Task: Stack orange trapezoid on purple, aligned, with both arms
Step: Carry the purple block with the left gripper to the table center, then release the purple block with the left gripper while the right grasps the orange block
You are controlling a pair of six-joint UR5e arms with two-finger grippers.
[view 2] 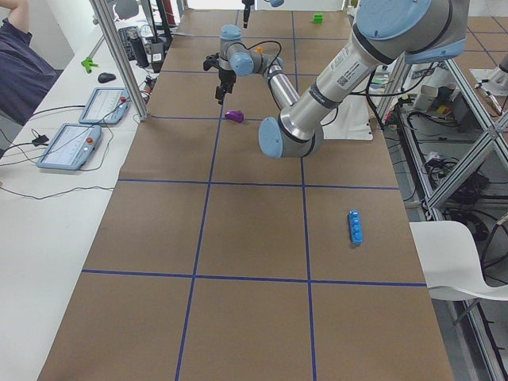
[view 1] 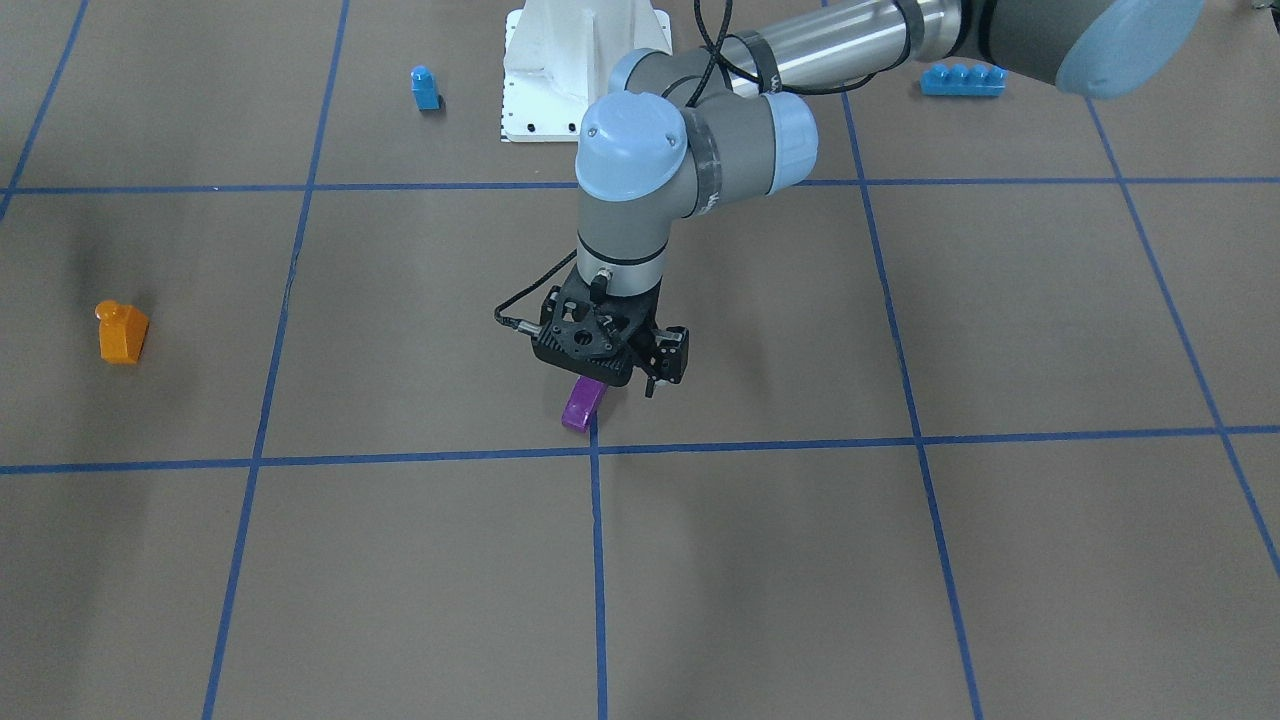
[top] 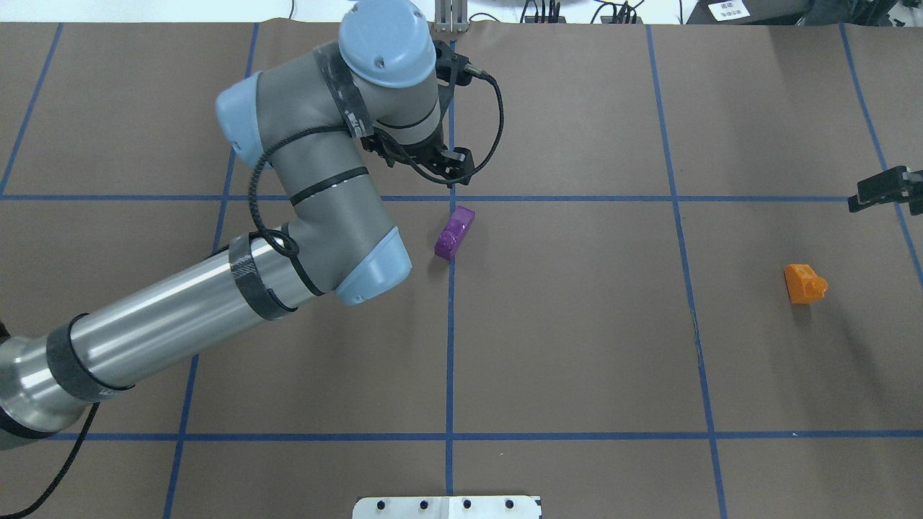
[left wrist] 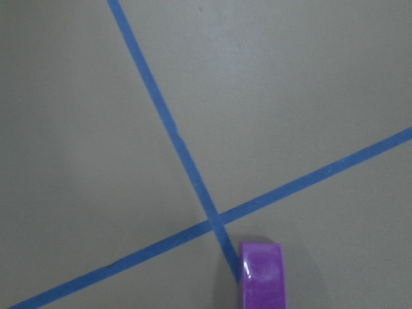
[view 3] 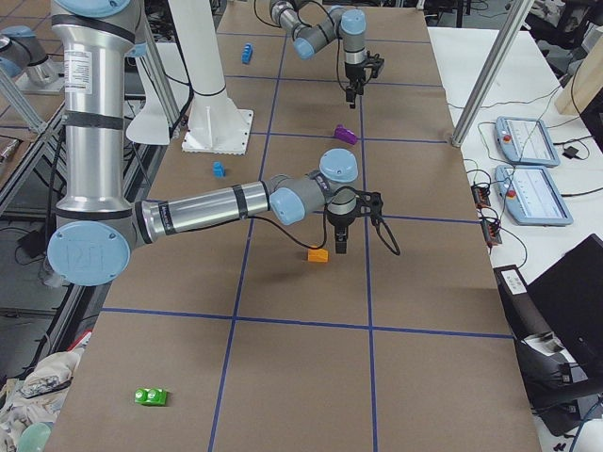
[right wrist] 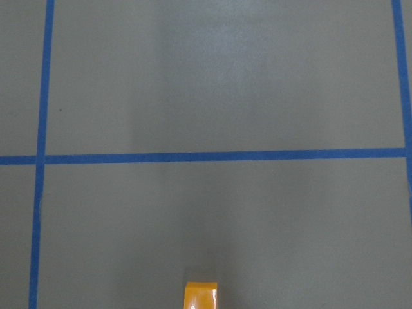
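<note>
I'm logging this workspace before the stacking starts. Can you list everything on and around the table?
orange trapezoid brick: one, orange, on the table, robot's right side
purple brick: one, purple, mid-table by a tape crossing
one-stud brick: one, blue, near the pedestal
four-stud brick: one, blue, robot's left side
green brick: one, green, table's right end
pedestal: one, white, at the robot's edge
pendants: two, grey, on the side bench
table: one, brown with a blue tape grid
left arm: one, grey and silver, fingers hovering near the purple brick
right arm: one, grey and silver, fingers hovering beside the orange trapezoid brick
</note>
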